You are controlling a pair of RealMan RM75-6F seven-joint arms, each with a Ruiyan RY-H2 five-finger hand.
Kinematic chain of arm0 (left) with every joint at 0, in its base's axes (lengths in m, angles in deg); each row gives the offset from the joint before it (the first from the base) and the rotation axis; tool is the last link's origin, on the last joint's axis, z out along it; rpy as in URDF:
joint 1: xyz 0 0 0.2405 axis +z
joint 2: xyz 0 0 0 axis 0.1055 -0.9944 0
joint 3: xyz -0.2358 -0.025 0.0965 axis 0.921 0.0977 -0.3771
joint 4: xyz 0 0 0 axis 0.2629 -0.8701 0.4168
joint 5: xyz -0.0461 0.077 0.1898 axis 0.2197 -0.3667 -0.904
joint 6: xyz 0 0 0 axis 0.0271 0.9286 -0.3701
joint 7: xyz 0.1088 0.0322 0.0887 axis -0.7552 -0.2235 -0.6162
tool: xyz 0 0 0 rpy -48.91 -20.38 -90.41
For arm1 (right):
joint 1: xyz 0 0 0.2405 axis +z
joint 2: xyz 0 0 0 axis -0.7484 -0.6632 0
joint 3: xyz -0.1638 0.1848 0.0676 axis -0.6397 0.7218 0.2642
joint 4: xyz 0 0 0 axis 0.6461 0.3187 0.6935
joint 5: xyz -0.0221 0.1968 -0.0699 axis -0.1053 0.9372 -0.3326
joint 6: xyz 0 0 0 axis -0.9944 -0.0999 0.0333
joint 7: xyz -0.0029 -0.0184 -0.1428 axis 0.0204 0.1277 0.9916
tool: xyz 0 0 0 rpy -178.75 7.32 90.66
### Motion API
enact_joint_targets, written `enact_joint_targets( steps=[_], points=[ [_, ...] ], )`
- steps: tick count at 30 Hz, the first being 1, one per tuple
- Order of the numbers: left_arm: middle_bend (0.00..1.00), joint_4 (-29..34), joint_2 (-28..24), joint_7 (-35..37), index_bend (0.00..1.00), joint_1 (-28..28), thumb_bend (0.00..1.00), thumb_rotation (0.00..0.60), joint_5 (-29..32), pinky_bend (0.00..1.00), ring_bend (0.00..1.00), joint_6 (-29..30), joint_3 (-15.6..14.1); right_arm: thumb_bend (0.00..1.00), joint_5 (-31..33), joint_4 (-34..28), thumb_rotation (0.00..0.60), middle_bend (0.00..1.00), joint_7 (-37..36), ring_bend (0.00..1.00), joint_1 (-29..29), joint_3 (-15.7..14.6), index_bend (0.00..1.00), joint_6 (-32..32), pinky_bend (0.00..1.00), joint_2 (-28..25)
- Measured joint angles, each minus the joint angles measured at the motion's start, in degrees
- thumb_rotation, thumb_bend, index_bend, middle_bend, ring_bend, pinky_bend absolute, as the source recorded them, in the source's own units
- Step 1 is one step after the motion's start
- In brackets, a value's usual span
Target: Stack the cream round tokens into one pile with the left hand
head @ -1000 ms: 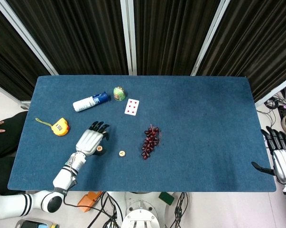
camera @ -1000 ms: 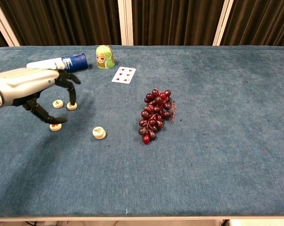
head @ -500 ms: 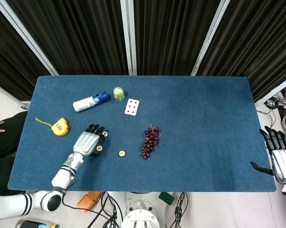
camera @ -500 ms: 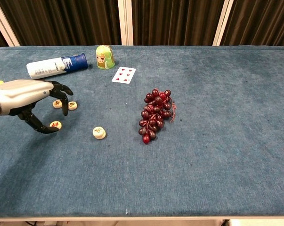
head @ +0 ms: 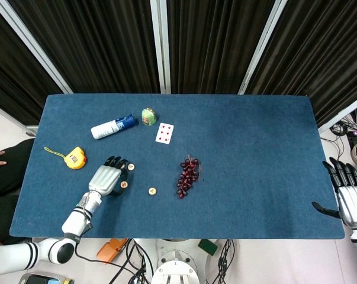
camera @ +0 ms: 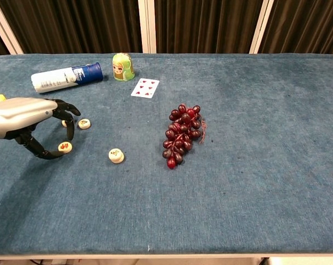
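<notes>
- left hand (camera: 28, 118) low over table, fingers curled apart, holding nothing, thumb tip just beside one cream token (camera: 65, 146)
- other tokens (camera: 84, 123) near fingertips, two stacked apart
- right hand (head: 351, 198) off table edge, fingers spread

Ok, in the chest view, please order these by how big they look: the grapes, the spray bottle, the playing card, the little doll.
1. Spray bottle and grapes: about alike, no clear winner.
2. Little doll.
3. Playing card, lying flat, slightly smaller.
</notes>
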Motion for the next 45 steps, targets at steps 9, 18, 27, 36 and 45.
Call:
enact_joint_targets(
  steps=[9,18,27,36,45],
  points=[
    [0.10,-0.9,0.0,0.1,0.54,0.0,0.37,0.600,0.3,0.00,0.00,-0.6,0.3,0.19,0.0,0.0,0.600,0.02,-0.2,0.00,-0.4,0.0,0.00,-0.6,0.01,0.0],
    [0.10,4.1,-2.3,3.0,0.54,0.5,0.37,0.600,-2.5,0.00,0.00,1.1,1.4,0.19,-0.2,0.4,0.600,0.02,-0.6,0.00,-0.5,0.0,0.00,-0.9,0.01,0.2],
    [0.10,7.2,-0.1,0.6,0.54,-1.7,0.37,0.600,-5.2,0.00,0.00,0.8,2.2,0.19,-0.3,0.6,0.600,0.02,-0.8,0.00,-0.2,0.0,0.00,-0.5,0.01,0.3],
    [0.10,5.8,4.8,-7.5,0.54,-5.0,0.36,0.600,-1.6,0.00,0.00,-0.6,2.7,0.19,-0.1,1.0,0.600,0.02,-1.3,0.00,-0.4,0.0,0.00,-0.6,0.01,0.3],
    [0.10,7.1,5.2,-9.5,0.54,-5.7,0.35,0.600,-0.7,0.00,0.00,0.2,2.3,0.19,0.1,1.7,0.600,0.02,-1.9,0.00,-0.5,0.0,0.00,-0.5,0.01,0.5]
  ],
)
